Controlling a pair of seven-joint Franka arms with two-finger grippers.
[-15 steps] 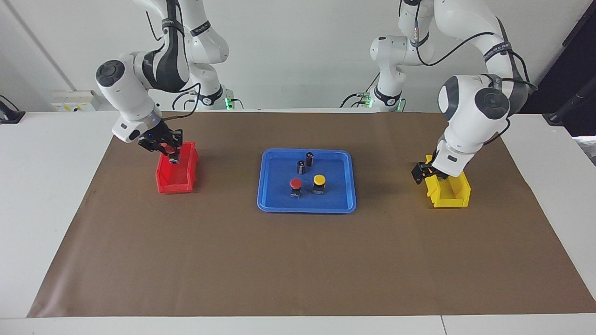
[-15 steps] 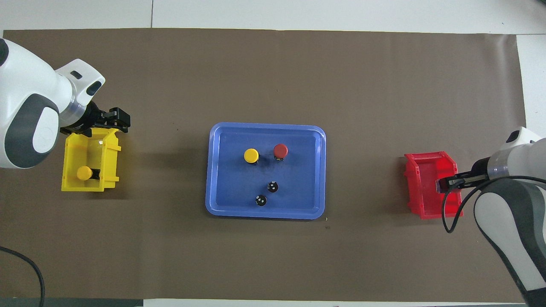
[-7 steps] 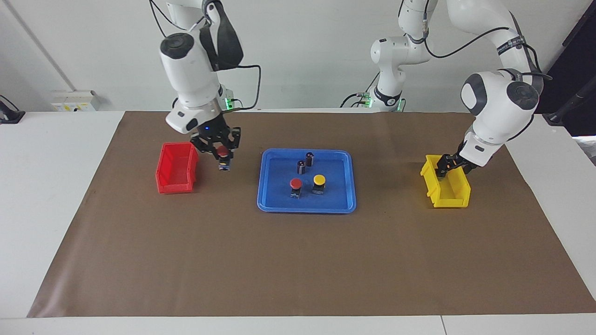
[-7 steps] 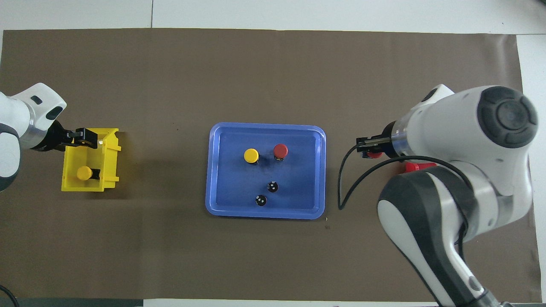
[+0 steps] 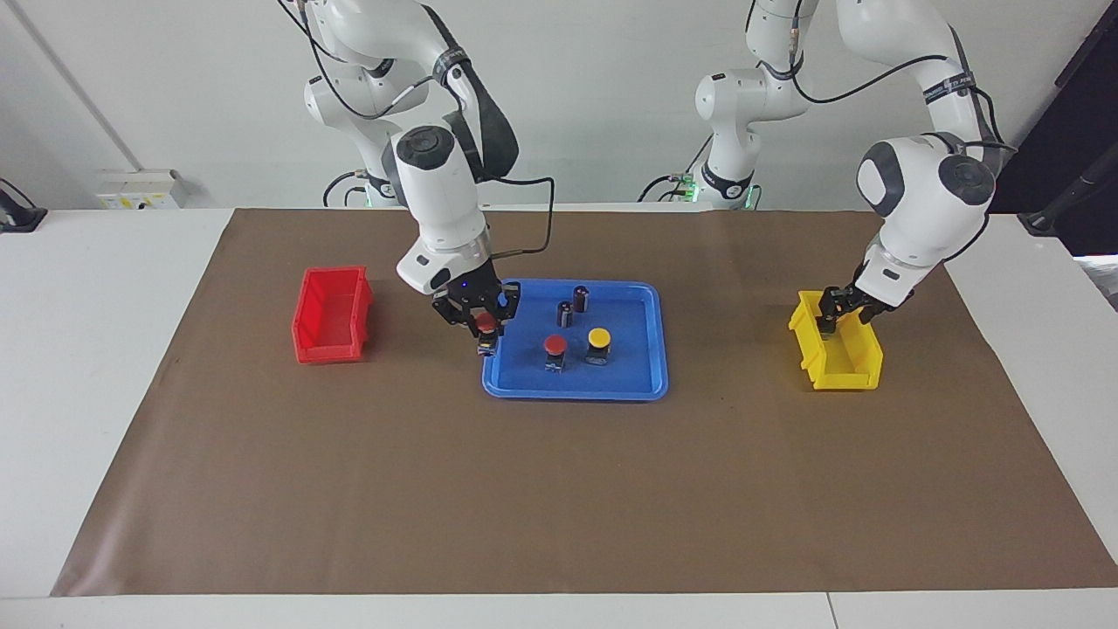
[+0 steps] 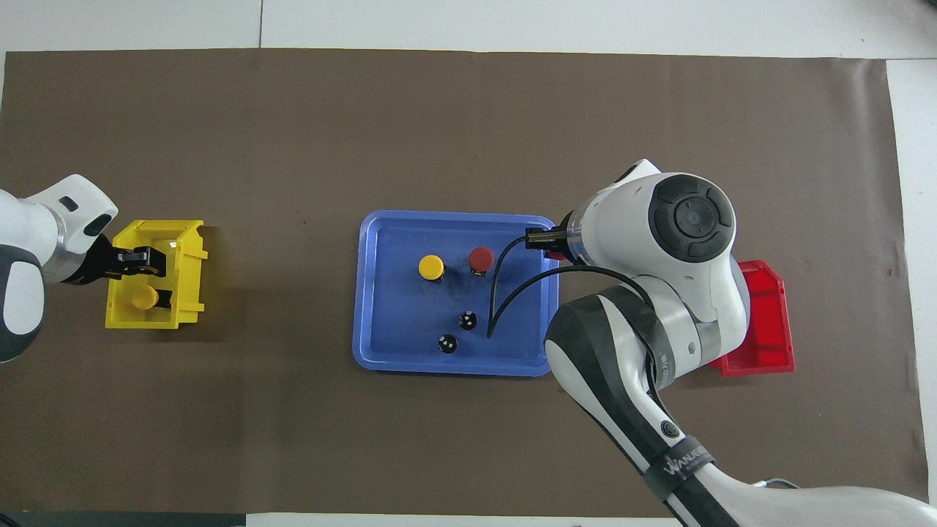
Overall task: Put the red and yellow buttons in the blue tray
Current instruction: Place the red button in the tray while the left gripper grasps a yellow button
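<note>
The blue tray [image 5: 576, 395] [image 6: 395, 322] lies mid-table. In it stand a red button [image 5: 555, 345] [image 6: 481, 258] and a yellow button [image 5: 598, 337] [image 6: 431, 266]. My right gripper [image 5: 486, 330] is shut on another red button [image 5: 486, 322], hanging over the tray's rim at the right arm's end. In the overhead view the arm covers most of this grip. My left gripper [image 5: 830, 316] [image 6: 143, 261] reaches into the yellow bin [image 5: 843, 358] [image 6: 187, 293], just above a yellow button [image 6: 144, 297] lying in it.
Two small dark cylinders [image 5: 566, 313] [image 5: 581, 297] stand in the tray, nearer to the robots than the buttons. A red bin [image 5: 327, 319] [image 6: 765, 322] sits at the right arm's end. Brown paper covers the table.
The right gripper lifted a red button out of the red bin and carried it to the tray's rim. The left gripper moved from the yellow bin's rim into the bin.
</note>
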